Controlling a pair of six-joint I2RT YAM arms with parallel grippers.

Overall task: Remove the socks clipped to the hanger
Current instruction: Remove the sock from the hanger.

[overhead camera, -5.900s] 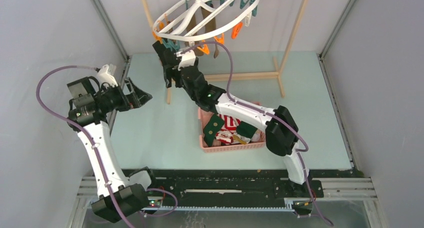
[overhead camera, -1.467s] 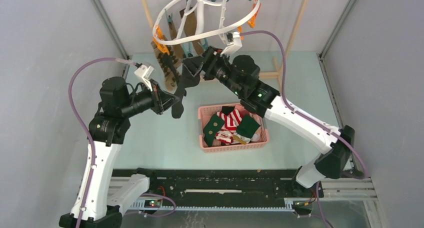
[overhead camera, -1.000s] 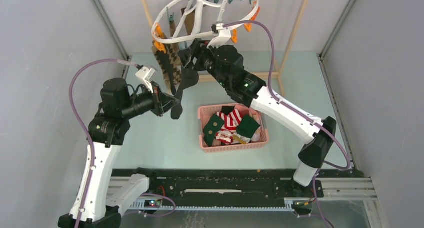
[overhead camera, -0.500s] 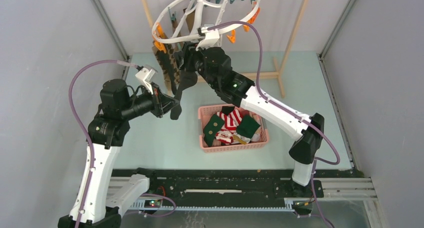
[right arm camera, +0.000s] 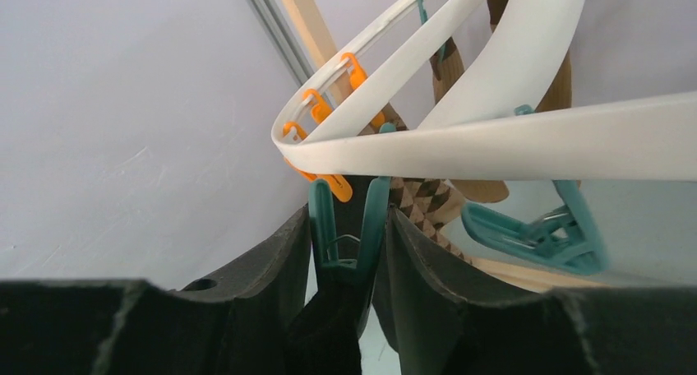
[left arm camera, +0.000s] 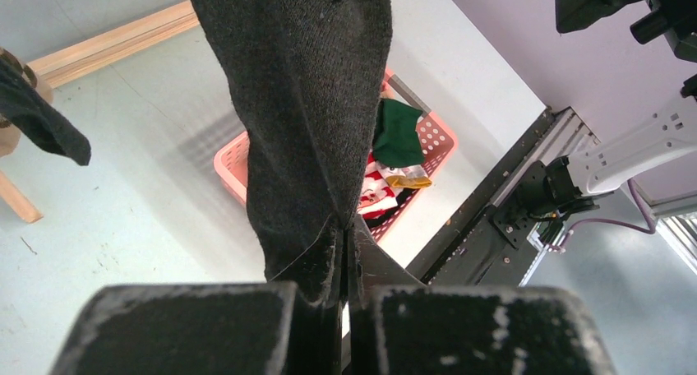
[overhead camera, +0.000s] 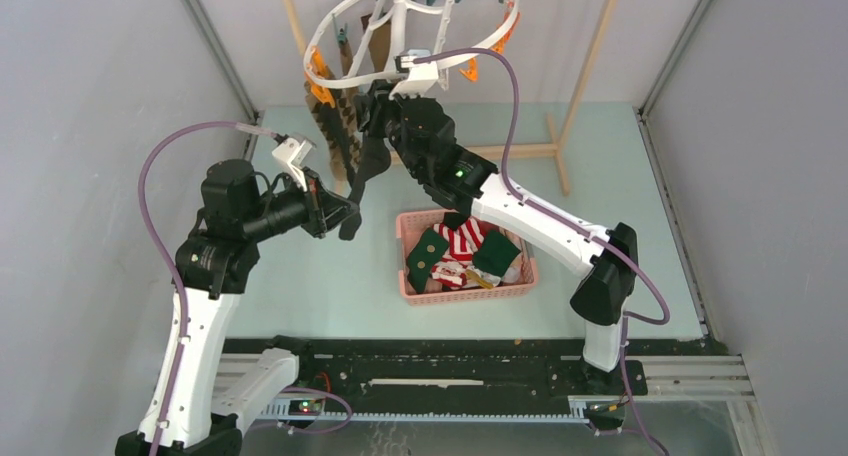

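Pulling too early is the main hazard here. The left gripper is clamped on the toe end of the black sock. That sock hangs stretched from the hanger, high at the back of the table, with its upper end caught in a teal clothespin. The right gripper has a finger on each side of that clothespin, and the pads look to be pressing on both legs (whether the clip's mouth has parted cannot be told).

If the left arm drags while the clip bites, the ring would probably tip and swing. The sock would stretch, and the smooth plastic legs could slip out from between the fingers. A squeeze placed off-centre might twist the clip instead of opening it.

The argyle sock hangs just behind and could be knocked or snagged. Once the black sock is free, it will be held only by its toe, so it may flop and land beside the pink basket below rather than in it.
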